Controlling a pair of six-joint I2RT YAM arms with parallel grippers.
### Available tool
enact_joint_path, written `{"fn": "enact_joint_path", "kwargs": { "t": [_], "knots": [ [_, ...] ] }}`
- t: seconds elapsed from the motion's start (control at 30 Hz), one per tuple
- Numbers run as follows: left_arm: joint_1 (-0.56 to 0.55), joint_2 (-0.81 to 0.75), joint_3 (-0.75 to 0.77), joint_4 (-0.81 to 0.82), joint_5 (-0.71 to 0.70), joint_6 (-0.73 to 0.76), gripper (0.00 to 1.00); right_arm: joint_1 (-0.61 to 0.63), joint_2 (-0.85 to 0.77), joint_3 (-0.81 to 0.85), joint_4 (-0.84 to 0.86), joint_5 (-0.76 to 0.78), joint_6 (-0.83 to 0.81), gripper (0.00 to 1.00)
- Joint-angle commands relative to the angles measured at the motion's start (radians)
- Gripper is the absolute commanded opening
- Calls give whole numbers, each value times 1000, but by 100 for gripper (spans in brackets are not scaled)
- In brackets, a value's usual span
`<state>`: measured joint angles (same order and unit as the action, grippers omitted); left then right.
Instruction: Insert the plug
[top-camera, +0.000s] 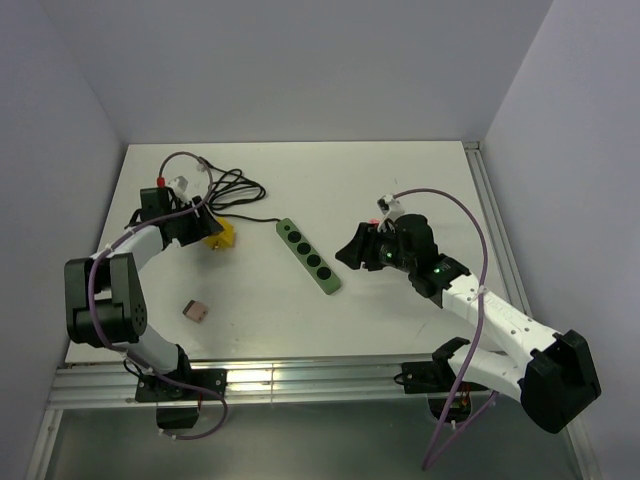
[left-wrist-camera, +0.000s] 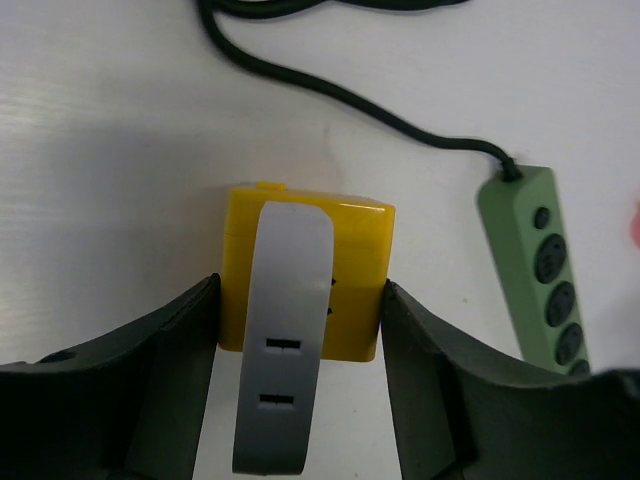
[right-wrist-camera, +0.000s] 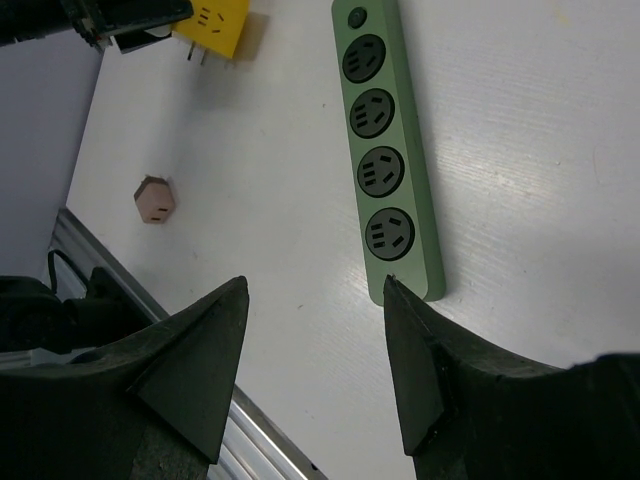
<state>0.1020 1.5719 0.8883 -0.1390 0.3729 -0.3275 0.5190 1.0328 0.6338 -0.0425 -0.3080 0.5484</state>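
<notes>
The plug (left-wrist-camera: 355, 260) is a yellow block with a grey slotted strip lying across its top. It is held a little above the white table at the left (top-camera: 222, 237). My left gripper (left-wrist-camera: 300, 300) is shut on it, one black finger pressed against each side. The green power strip (top-camera: 308, 256) lies diagonally mid-table, its round sockets facing up (right-wrist-camera: 385, 150). My right gripper (right-wrist-camera: 315, 290) hovers open over the table at the strip's near end, holding nothing; its right fingertip lines up with the strip's end corner. In the top view the right gripper (top-camera: 352, 250) sits just right of the strip.
The strip's black cable (top-camera: 235, 190) coils behind the left gripper and runs to the strip's far end (left-wrist-camera: 330, 90). A small pink hexagonal piece (top-camera: 195, 311) lies near the table's front left. A metal rail (top-camera: 300, 378) borders the near edge. Walls close in the sides and back.
</notes>
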Motion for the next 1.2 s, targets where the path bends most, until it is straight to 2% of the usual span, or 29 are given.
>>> {"fn": "enact_joint_path", "kwargs": {
  "t": [0.0, 0.13, 0.2, 0.4, 0.5, 0.6, 0.63, 0.7, 0.73, 0.83, 0.9, 0.93, 0.97, 1.17],
  "knots": [
    [28, 65, -9, 114, 242, -54, 0, 3, -25, -2, 38, 3, -8, 63],
    [65, 122, -35, 203, 424, -84, 0, 3, -22, -6, 38, 3, -8, 63],
    [71, 154, -32, 219, 458, -76, 0, 1, -16, -9, 38, 1, -5, 63],
    [82, 217, -26, 220, 506, -74, 0, 1, -16, -13, 38, 6, -10, 63],
    [90, 226, -28, 185, 486, -59, 5, 1, -20, -13, 39, 14, -13, 63],
    [93, 232, -15, 142, 434, -44, 22, 1, -20, -14, 39, 15, -18, 63],
    [94, 237, -12, 110, 429, -39, 31, 1, -19, -16, 38, 14, -18, 63],
    [100, 234, -9, 95, 396, -36, 39, 1, -19, -16, 39, 12, -18, 63],
    [99, 231, -9, 87, 385, -33, 48, 1, -16, -16, 38, 9, -16, 63],
    [102, 212, -15, 75, 339, -33, 63, 1, -17, -16, 38, 9, -18, 63],
    [102, 201, -12, 67, 321, -33, 69, 1, -20, -17, 38, 12, -18, 63],
    [102, 203, -11, 67, 327, -31, 91, 1, -23, -17, 39, 12, -18, 63],
    [103, 204, -8, 61, 325, -30, 99, 1, -23, -17, 38, 14, -18, 63],
    [123, 192, -9, 47, 313, -38, 99, 1, -22, -16, 38, 15, -16, 63]
  ]
}}
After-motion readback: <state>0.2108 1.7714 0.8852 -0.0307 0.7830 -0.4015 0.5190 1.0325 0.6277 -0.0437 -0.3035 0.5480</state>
